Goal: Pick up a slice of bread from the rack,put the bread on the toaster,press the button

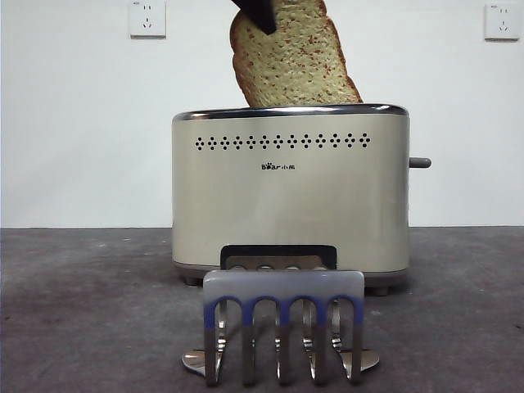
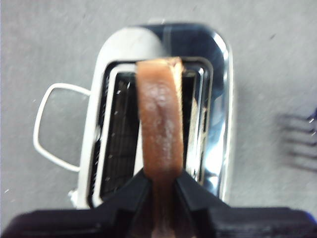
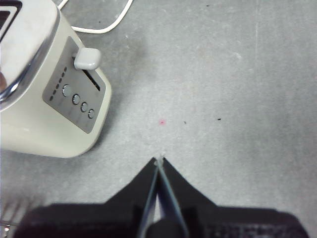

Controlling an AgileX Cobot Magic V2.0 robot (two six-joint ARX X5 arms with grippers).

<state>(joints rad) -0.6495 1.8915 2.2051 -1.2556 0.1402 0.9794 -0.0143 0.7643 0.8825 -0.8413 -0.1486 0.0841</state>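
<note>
Rack stands nearest, no slice in it. Behind it, toaster. Left gripper pinches the slice of bread by its crust (tilted), lower edge entering the slot. Right gripper, jaws pressed together, hangs beside the button.

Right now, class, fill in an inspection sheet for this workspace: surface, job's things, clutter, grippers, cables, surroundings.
Surface: grey table, small specks.
Job's things: slice of bread tilted, its lower end in the slot of the toaster; rack in front, holding no bread; button on the toaster's end, not yet pressed.
Clutter: nothing seen.
Grippers: left gripper shut on the slice above the toaster; right gripper shut, holding nothing, off beside the button end.
Cables: white cable looping beside the toaster.
Surroundings: white wall, two sockets.
</note>
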